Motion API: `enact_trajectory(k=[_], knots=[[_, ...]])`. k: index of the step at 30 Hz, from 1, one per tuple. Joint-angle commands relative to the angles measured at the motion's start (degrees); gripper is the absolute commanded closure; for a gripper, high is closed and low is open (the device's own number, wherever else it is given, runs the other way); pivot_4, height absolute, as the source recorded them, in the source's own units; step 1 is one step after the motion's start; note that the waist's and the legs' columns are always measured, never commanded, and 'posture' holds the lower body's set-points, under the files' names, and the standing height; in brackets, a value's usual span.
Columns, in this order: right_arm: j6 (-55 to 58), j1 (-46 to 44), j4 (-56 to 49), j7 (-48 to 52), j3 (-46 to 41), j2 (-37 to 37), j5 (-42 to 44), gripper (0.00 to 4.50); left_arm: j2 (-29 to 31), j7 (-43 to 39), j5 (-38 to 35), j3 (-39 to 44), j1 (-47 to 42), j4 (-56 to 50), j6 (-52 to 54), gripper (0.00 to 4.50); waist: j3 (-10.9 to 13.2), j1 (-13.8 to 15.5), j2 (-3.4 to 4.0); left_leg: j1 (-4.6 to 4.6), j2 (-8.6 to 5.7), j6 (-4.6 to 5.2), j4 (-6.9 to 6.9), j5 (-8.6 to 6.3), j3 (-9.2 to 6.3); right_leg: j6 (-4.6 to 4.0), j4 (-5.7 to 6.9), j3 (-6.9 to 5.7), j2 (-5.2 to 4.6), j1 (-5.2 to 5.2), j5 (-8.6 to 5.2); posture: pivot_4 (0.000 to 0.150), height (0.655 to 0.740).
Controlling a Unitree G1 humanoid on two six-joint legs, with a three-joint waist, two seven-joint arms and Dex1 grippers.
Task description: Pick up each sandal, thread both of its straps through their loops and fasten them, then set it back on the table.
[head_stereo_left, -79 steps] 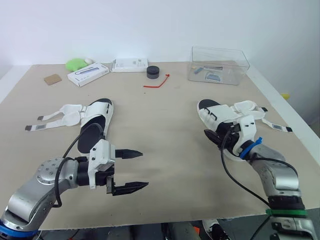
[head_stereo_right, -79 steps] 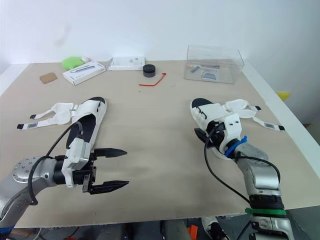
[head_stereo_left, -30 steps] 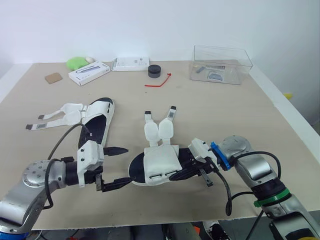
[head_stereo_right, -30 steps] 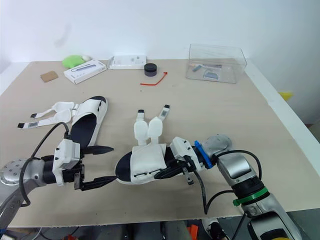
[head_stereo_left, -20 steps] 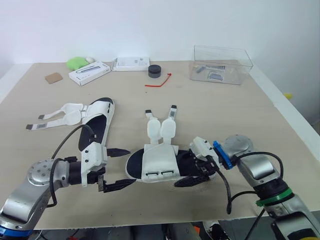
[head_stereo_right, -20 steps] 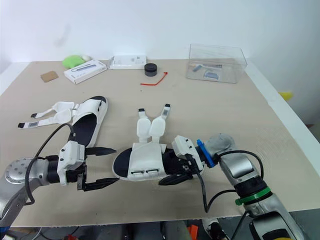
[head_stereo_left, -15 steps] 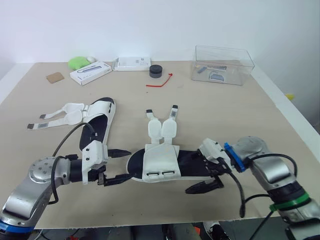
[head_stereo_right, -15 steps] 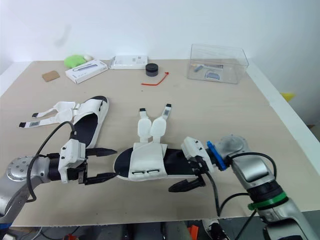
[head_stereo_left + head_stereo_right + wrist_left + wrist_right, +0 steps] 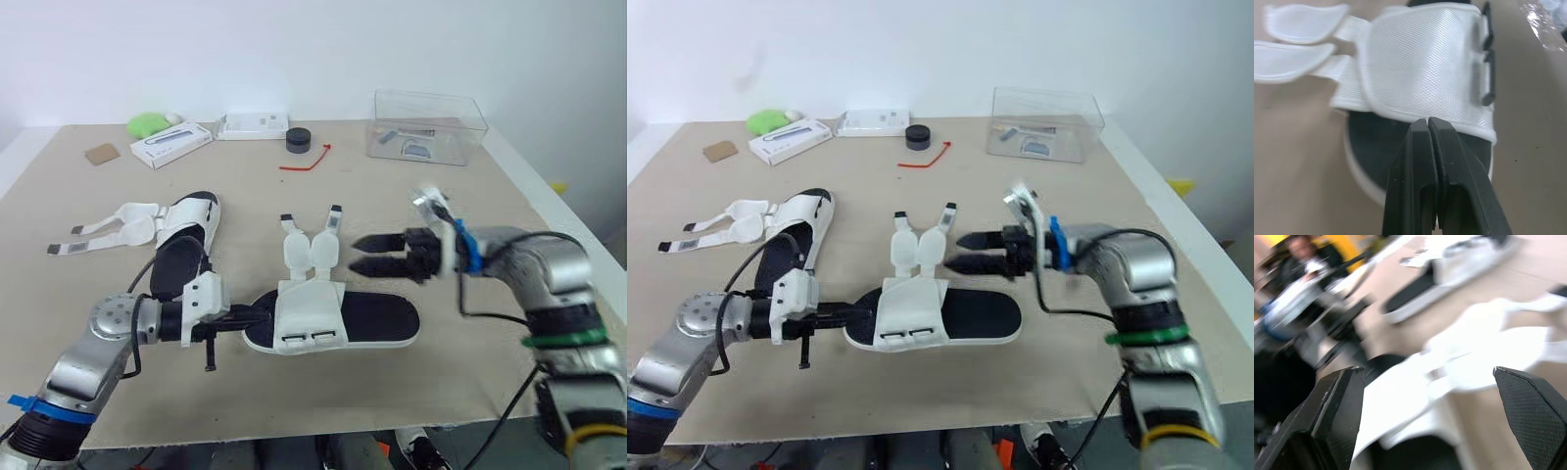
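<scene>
The left hand (image 9: pixel 257 315) lies low over the beige desk (image 9: pixel 392 196) with its two black fingers (image 9: pixel 1415 166) pressed together. Nothing shows between them. Directly at its fingertips lies the near white mesh sandal with a black footbed (image 9: pixel 309 311), flat on the desk with its length running across in front of the robot. In the left wrist view the tips meet over the footbed, at the edge of the broad mesh band. The two padded white straps (image 9: pixel 312 253) of this sandal lie unfastened, spread on the desk on the far side of the band.

The right hand (image 9: pixel 354 253) hangs above the desk with its fingers spread apart, nothing between them, pointing toward the robot's left. The strap ends lie just ahead of its fingertips; the sandal's heel end sits below and nearer the robot.

The second white sandal with a black footbed (image 9: pixel 186 245) rests beyond the left hand and close to it, straps loose.

Far beyond both hands stand a clear plastic box (image 9: pixel 428 127), a black round puck (image 9: pixel 299 140) and a red cord (image 9: pixel 304 162).
</scene>
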Motion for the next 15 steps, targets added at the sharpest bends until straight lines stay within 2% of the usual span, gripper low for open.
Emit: enact_trajectory(k=[1, 8, 15], knots=[[7.5, -4.9, 7.3, -5.1, -0.1, 2.1, -1.5, 0.00, 0.5, -1.2, 1.0, -0.1, -0.6, 0.2, -2.3, 4.43, 0.0, 0.0, 0.01, -0.14, -0.01, 0.01, 0.00, -0.01, 0.00, 0.00, 0.00, 0.01, -0.04, -0.11, 0.00, 0.150, 0.7400], [12.9, -11.6, 18.7, -5.8, -1.8, 6.7, -1.2, 0.00, 0.9, -2.2, 1.9, 0.3, -0.5, 1.0, -3.8, 4.43, 0.0, 0.0, 0.02, -0.82, -0.13, 0.09, 0.08, -0.06, 0.06, 0.25, -0.01, 0.04, -0.38, -0.71, 0.08, 0.150, 0.7400], [6.0, -20.8, 37.5, -10.7, -7.0, 12.9, -4.3, 0.00, 1.1, -2.2, 2.2, 0.4, 0.5, 0.4, -4.6, 4.43, 0.0, -0.1, 0.03, -0.85, -0.11, 0.06, 0.10, -0.03, 0.06, 0.21, 0.02, 0.02, -0.35, -0.76, 0.15, 0.150, 0.7400]])
